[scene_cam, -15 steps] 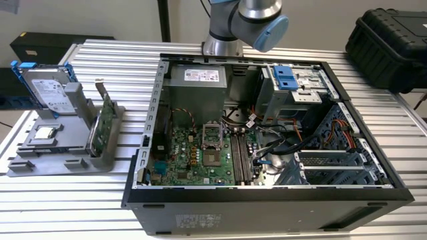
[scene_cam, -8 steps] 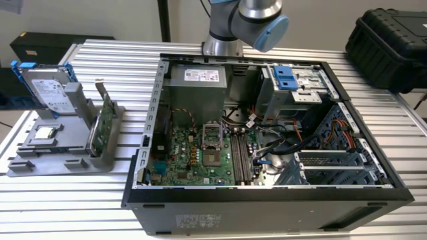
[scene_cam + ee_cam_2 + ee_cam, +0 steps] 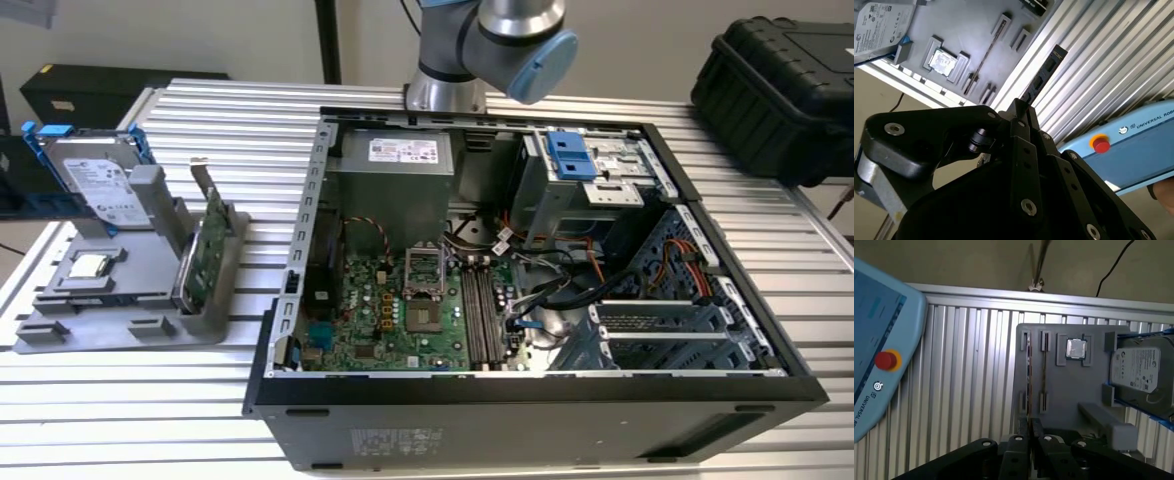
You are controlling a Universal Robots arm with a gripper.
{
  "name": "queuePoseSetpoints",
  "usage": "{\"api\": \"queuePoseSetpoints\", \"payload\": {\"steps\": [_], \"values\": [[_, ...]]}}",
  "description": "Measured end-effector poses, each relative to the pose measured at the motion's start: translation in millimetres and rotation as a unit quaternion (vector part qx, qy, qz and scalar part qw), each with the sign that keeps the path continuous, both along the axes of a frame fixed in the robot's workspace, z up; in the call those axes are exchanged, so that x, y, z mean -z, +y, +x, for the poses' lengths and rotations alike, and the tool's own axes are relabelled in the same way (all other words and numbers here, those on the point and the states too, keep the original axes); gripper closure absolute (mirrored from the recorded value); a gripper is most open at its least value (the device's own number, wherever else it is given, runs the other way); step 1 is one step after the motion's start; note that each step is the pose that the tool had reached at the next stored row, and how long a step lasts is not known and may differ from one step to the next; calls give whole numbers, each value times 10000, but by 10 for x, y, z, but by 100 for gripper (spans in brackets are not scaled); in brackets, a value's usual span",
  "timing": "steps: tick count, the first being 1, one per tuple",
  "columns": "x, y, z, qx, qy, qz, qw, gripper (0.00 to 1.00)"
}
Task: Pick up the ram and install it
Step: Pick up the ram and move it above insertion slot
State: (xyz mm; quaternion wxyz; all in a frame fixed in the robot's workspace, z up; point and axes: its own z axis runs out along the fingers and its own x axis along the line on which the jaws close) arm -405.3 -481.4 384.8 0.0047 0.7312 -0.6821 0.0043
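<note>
The ram (image 3: pixel 1046 70) is a thin dark stick with black chips. It juts out from between the black fingers of my gripper (image 3: pixel 1021 107), which is shut on its near end. In the first wrist view the ram (image 3: pixel 1028 385) is seen edge-on as a thin strip running out from the gripper (image 3: pixel 1029 429). It hangs above the ribbed metal table (image 3: pixel 969 375), at the edge of the grey parts holder (image 3: pixel 1074 390). The open computer case (image 3: pixel 534 250) lies on the table with its motherboard (image 3: pixel 400 310) and long memory slots (image 3: pixel 483 310) exposed.
The grey holder (image 3: pixel 120 290) at the exterior view's left carries a silver hard drive (image 3: pixel 100 185) in a blue frame, a processor chip (image 3: pixel 88 265) and an upright green card (image 3: pixel 200 255). A light-blue teach pendant (image 3: pixel 1134 145) with a red button lies beside the holder. A black case (image 3: pixel 781 85) stands at the back right.
</note>
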Motion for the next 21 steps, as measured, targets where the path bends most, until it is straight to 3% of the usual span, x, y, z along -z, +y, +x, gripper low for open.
{"api": "queuePoseSetpoints", "payload": {"steps": [21], "values": [[0,0,211,0,0,0,10000,100]]}}
